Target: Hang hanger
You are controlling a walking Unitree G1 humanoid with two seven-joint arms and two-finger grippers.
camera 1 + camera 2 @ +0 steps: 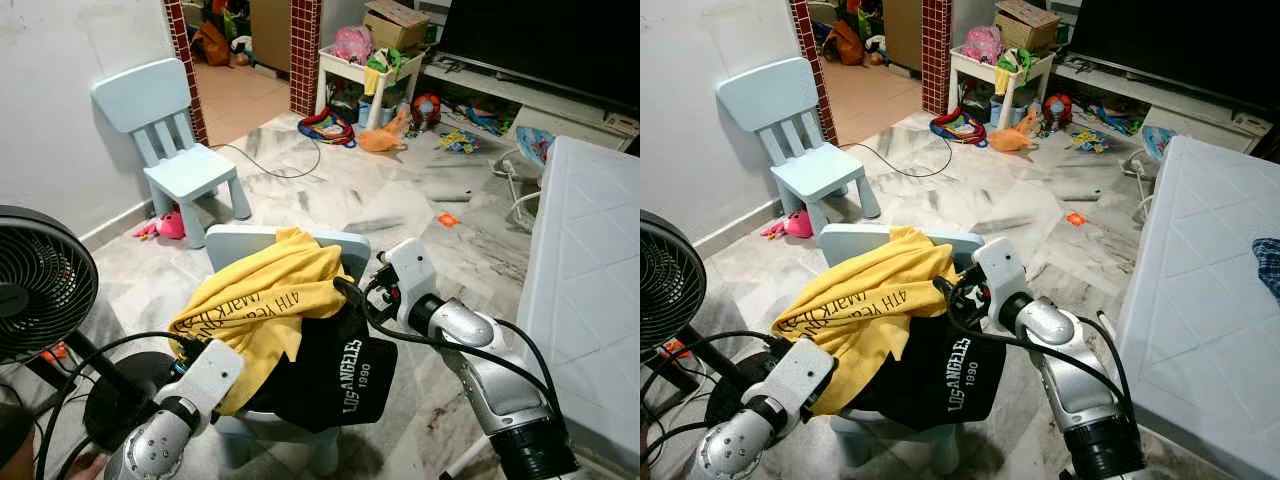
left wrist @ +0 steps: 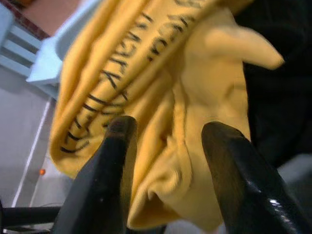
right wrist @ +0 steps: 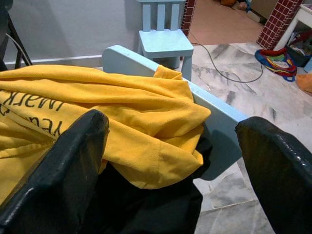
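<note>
A yellow shirt [image 1: 265, 290] and a black shirt [image 1: 335, 375] lie draped over a small blue chair [image 1: 345, 245]. The left gripper [image 2: 163, 139], fingers parted, straddles the yellow hem; the right gripper [image 3: 170, 165] hangs wide open just above both shirts. No hanger can be made out.

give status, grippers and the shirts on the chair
Both grippers open: left gripper at yellow shirt, right gripper above it. Black shirt underneath.
</note>
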